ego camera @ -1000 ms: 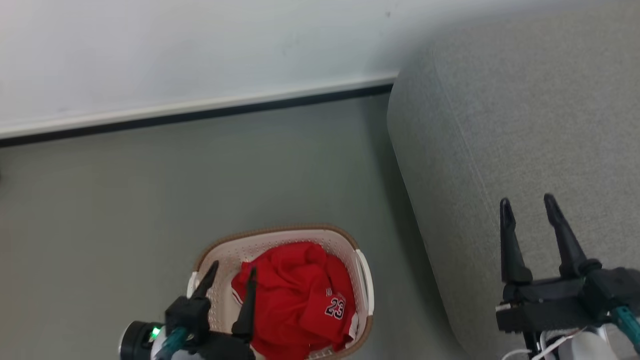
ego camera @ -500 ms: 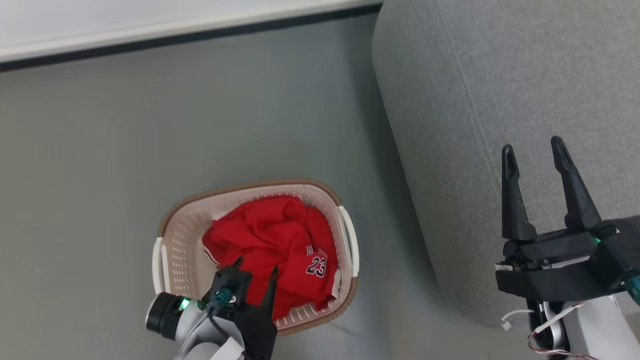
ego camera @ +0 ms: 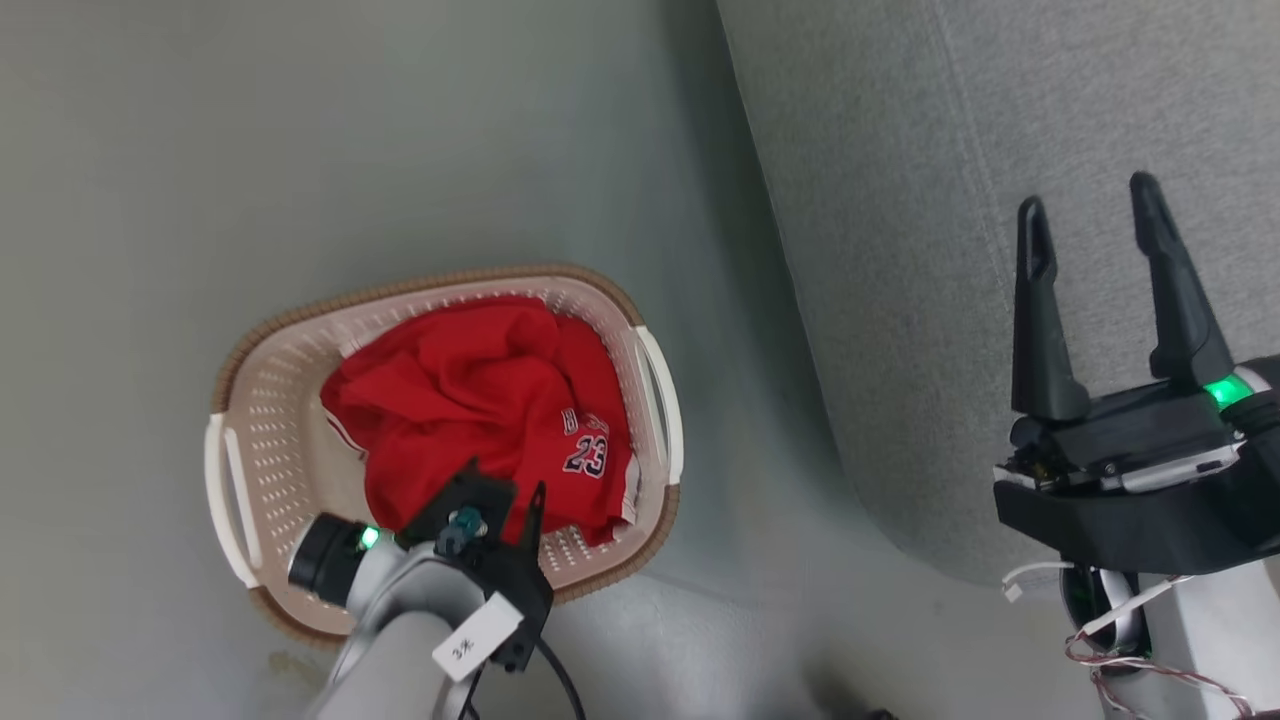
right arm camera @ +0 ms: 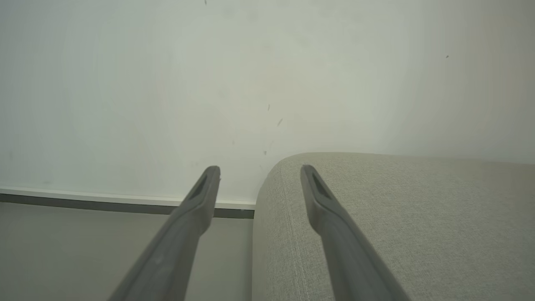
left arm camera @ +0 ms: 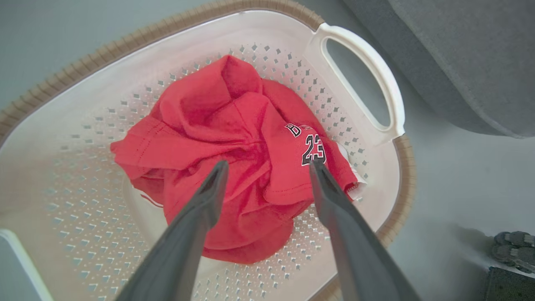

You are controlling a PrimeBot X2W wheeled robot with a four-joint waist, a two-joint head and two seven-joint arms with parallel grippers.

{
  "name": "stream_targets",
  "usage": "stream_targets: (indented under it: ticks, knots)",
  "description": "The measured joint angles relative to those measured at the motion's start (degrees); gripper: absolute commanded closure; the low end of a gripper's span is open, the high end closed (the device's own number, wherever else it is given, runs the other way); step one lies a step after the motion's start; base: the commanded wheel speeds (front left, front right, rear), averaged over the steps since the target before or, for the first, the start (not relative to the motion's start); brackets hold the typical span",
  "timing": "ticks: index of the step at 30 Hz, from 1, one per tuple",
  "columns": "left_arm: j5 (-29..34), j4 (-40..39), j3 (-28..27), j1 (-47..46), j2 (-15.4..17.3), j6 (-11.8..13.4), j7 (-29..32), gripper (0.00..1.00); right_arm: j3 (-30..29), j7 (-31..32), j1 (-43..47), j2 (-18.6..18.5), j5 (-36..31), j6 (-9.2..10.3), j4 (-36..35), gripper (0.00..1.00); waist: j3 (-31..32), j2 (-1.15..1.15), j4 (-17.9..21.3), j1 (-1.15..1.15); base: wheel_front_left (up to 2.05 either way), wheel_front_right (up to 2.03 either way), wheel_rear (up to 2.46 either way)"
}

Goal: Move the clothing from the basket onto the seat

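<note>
Black right claw (ego camera: 1088,195), green light (ego camera: 1218,390); pale forearm (ego camera: 385,665), white label (ego camera: 478,635).

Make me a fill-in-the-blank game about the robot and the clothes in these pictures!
1. The clothing in the basket is coloured ____.
2. The black number printed on it reads ____.
3. The gripper hanging open over the clothing is the robot's ____ one.
4. The right gripper, near the seat, is open and holds ____.

Missing words: red; 23; left; nothing.
</note>
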State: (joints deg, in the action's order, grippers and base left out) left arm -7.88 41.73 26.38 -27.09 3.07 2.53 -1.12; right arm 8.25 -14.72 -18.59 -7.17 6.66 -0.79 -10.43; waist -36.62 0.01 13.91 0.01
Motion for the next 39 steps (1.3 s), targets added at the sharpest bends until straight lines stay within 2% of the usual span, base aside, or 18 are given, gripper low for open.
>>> stream_targets:
  ticks: [17, 25, 26, 27, 28, 29, 31, 34, 35, 36, 39]
  knots:
    - [0.4, 4.8, 3.1, -13.8, 0.0, 0.6, -0.1, 0.0, -1.2, 0.0, -7.6, 0.7, -0.1, 0.27, -4.5, 0.0, -13.9, 0.0, 1.3, 0.0, 0.0, 0.0, 0.0]
    - [0.6, 8.3, 3.5, -17.7, 0.0, 1.0, -1.1, 0.0, -1.5, 0.0, -10.4, 1.1, -0.1, 0.29, -4.3, 0.0, -19.4, 0.0, 1.1, 0.0, 0.0, 0.0, 0.0]
    - [0.6, 8.6, 3.7, -18.0, 0.0, 1.0, -1.2, 0.24, -1.5, 0.0, -10.5, 1.2, -0.1, 0.3, -4.1, 0.0, -19.8, 0.0, 1.1, 0.0, 0.0, 0.0, 0.0]
    - [0.6, 9.0, 3.8, -18.3, 0.0, 1.0, -1.6, 0.44, -1.5, 0.0, -10.6, 1.2, -0.1, 0.31, -3.9, 0.0, -20.2, 0.0, 1.1, 0.0, 0.0, 0.0, 0.0]
    - [0.6, 9.2, 3.9, -18.6, 0.0, 1.0, -1.6, 0.55, -1.5, 0.0, -10.8, 1.3, -0.1, 0.34, -3.7, 0.0, -20.6, 0.0, 1.1, 0.0, 0.0, 0.0, 0.0]
    - [0.5, 9.6, 4.0, -18.8, 0.0, 1.0, -2.1, 0.55, -1.5, 0.0, -11.0, 1.4, -0.1, 0.34, -3.4, 0.0, -20.9, 0.0, 1.2, 0.0, 0.0, 0.0, 0.0]
    - [0.5, 10.4, 4.3, -19.0, 0.0, 1.0, -2.6, 0.64, -1.4, 0.0, -11.5, 1.5, -0.1, 0.34, -2.6, 0.0, -21.1, 0.0, 1.2, 0.0, 0.0, 0.0, 0.0]
    - [0.6, 11.9, 4.7, -19.6, 0.0, 1.0, -3.3, 0.82, -1.2, 0.0, -11.7, 1.7, -0.1, 0.34, -1.9, 0.0, -20.9, 0.0, 1.3, -0.01, 0.0, 0.0, 0.0]
    - [0.6, 12.3, 4.9, -19.6, 0.0, 1.0, -3.5, 0.94, -1.2, 0.0, -11.8, 1.7, -0.1, 0.34, -1.7, 0.0, -20.7, -0.01, 1.3, -0.01, 0.0, 0.0, 0.0]
    - [0.6, 12.6, 5.0, -19.7, 0.0, 1.0, -3.7, 1.0, -1.2, 0.0, -12.1, 1.7, -0.1, 0.34, -1.5, 0.0, -20.5, -0.01, 1.3, -0.01, 0.0, 0.0, 0.0]
    - [0.4, 13.0, 5.3, -19.8, 0.0, 1.0, -4.7, 1.0, -1.2, 0.0, -12.6, 1.8, -0.2, 0.34, -0.7, 0.0, -20.0, -0.01, 1.3, -0.01, 0.0, 0.0, 0.0]
